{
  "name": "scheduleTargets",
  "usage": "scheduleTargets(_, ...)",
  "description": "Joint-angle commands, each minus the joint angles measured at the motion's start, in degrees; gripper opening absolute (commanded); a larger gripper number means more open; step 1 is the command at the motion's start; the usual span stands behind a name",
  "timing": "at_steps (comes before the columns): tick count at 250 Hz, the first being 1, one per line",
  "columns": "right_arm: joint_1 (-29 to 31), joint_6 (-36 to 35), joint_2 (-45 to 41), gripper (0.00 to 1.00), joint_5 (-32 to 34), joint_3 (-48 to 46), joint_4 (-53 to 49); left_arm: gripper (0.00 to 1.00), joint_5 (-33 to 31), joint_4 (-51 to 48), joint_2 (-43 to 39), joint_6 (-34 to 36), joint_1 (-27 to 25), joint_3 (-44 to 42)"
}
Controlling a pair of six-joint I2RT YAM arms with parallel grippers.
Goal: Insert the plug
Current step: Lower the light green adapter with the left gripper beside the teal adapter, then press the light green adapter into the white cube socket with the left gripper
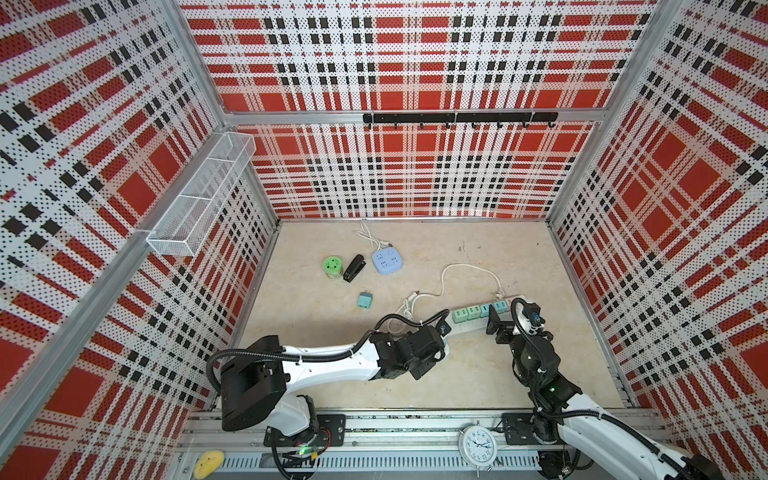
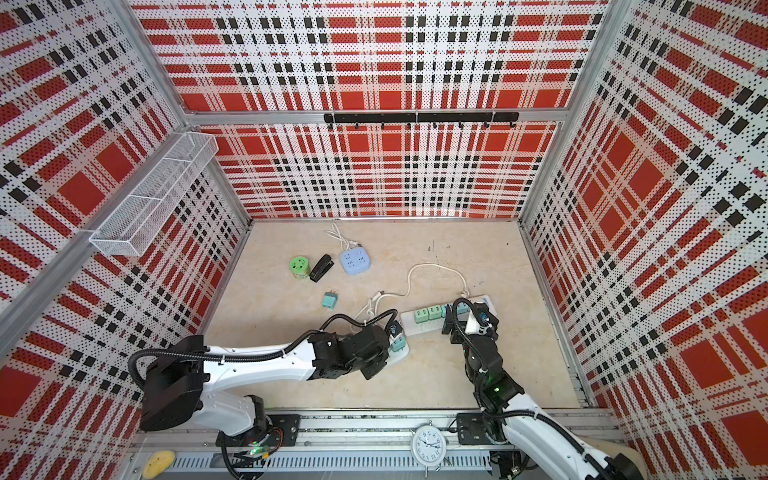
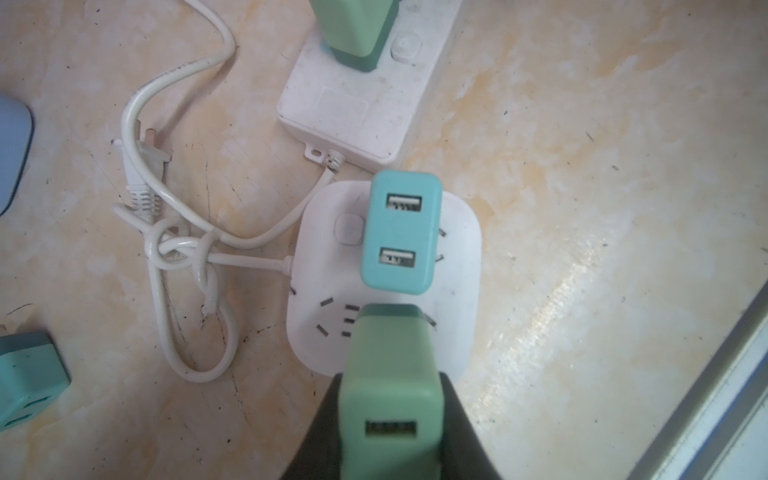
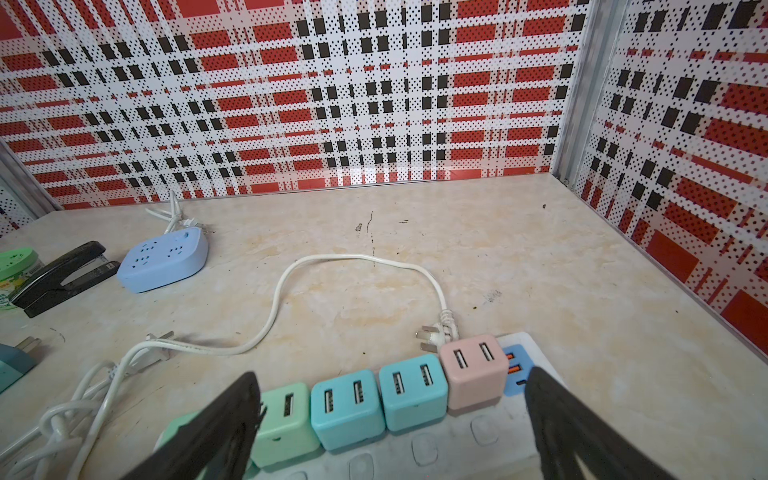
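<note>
Left gripper [image 3: 390, 395] pinching the green plug [image 3: 388, 365], poised over the white socket [image 3: 457, 291] beside a teal plug [image 3: 401, 232] already in; it looks unseated, push-down remains. Right gripper [image 4: 392, 374] spread wide above the strip [image 4: 457, 453], holding nothing

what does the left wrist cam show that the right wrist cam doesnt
Only the left wrist view: the left claw shut on a green adapter, at the white square socket that already carries a blue adapter.
Only the right wrist view: the open right claw, a pink adapter and a black stapler.
Both: the long white power strip and the knotted white cord.
</note>
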Motion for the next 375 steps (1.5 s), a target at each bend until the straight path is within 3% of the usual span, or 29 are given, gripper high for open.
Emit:
scheduleTargets(1,-0.15,0.41,0.38,1.00,-0.31,1.40,2.70,0.00,-0.38,-0.71,-0.33,-0.95,-0.33,1.69)
scheduleTargets(153,-0.16,0.34,0.64,1.00,-0.49,1.49,2.79,0.00,2.14,-2.84,7.42,-0.84,-0.22,5.13)
scheduleTargets(244,-0.33,0.30,0.73,1.00,-0.50,1.50,2.79,0.00,9.09,-4.51,13.96,-2.19,5.12,6.92)
scheduleTargets(308,-0.25,0.25,0.98,1.00,-0.47,1.56,3.02,0.00,5.98,-10.74,19.41,-1.54,6.08,11.99)
scheduleTargets(375,-0.29,0.24,1.91,1.00,-0.51,1.76,3.53,0.00,7.28,-15.44,21.37,-2.62,9.73,15.22)
